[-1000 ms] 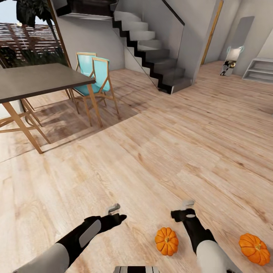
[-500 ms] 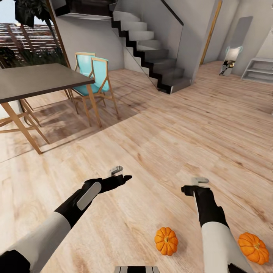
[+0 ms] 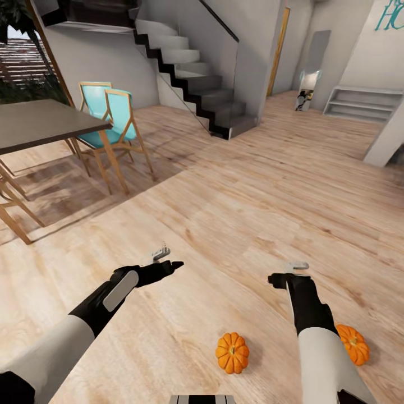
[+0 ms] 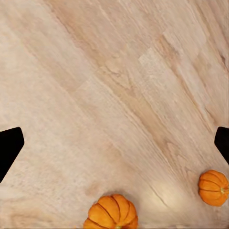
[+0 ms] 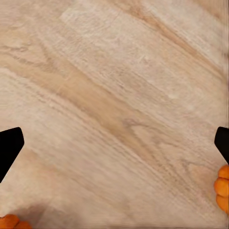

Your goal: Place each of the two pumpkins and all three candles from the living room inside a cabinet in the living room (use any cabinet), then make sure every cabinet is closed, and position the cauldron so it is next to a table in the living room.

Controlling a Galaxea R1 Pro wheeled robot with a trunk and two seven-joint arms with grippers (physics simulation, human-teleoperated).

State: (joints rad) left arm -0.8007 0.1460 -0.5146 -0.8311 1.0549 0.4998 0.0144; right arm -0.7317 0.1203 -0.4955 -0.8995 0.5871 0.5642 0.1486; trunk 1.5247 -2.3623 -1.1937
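- Pumpkins, two of them, lie on the light wood floor (image 3: 235, 191) low in the head view: one pumpkin (image 3: 232, 352) sits between the two arms, and the other pumpkin (image 3: 352, 343) lies just outside the right forearm, which partly covers it.
- Both are orange and ribbed, resting bare on the planks (in no container) and well apart from each other.
- From the left wrist camera both show again, one pumpkin (image 4: 111, 213) cut off at the picture's edge and the other (image 4: 213, 187) whole.
- From the right wrist camera, two slivers of orange sit at the picture's edges, one (image 5: 222, 186) larger and one (image 5: 9, 222) very small.
- The left gripper (image 3: 166, 259) hovers over bare floor, its fingers spread wide with nothing between them; in its wrist picture the dark fingertips (image 4: 9, 148) stand at opposite edges.
- The right gripper (image 3: 287, 272) also hangs above bare planks, spread wide and empty, its dark fingertips (image 5: 9, 145) at the far sides of its own picture.
- Farther out stands a dark-topped dining table (image 3: 39, 123) on wooden legs, with two turquoise chairs (image 3: 115, 120) beside it.
- Beyond them a grey staircase (image 3: 191, 73) climbs along the wall, and a low grey-white open shelf unit stands at the far right.
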